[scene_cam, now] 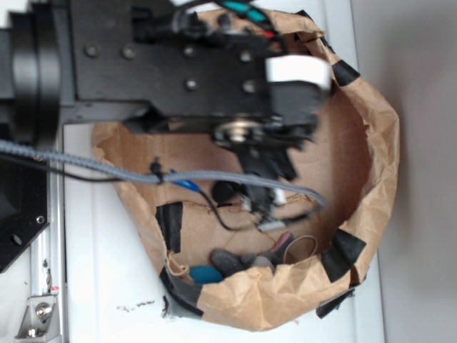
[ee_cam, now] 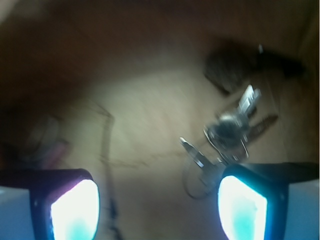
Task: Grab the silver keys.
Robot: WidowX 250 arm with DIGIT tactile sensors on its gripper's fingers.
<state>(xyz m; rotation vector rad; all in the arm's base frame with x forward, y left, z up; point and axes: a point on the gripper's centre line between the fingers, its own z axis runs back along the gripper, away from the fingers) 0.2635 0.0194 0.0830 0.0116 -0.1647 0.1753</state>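
Observation:
The silver keys (ee_cam: 227,132) lie on the brown paper floor, a shiny bunch on thin wire rings, blurred in the wrist view. They sit just ahead of my right fingertip (ee_cam: 242,207), and one ring reaches down beside it. My gripper (ee_cam: 159,210) is open, with only bare paper between the two glowing pads. In the exterior view the gripper (scene_cam: 263,207) hangs low inside the paper bowl, and the keys are hidden behind the arm.
The brown paper bowl (scene_cam: 378,164) has raised crumpled walls patched with black tape. A tan rubber-band loop (scene_cam: 300,246), a blue scrap (scene_cam: 206,274) and grey scraps (scene_cam: 228,261) lie at its near side. A dark lump (ee_cam: 225,70) sits beyond the keys. A grey cable (scene_cam: 107,168) crosses the bowl.

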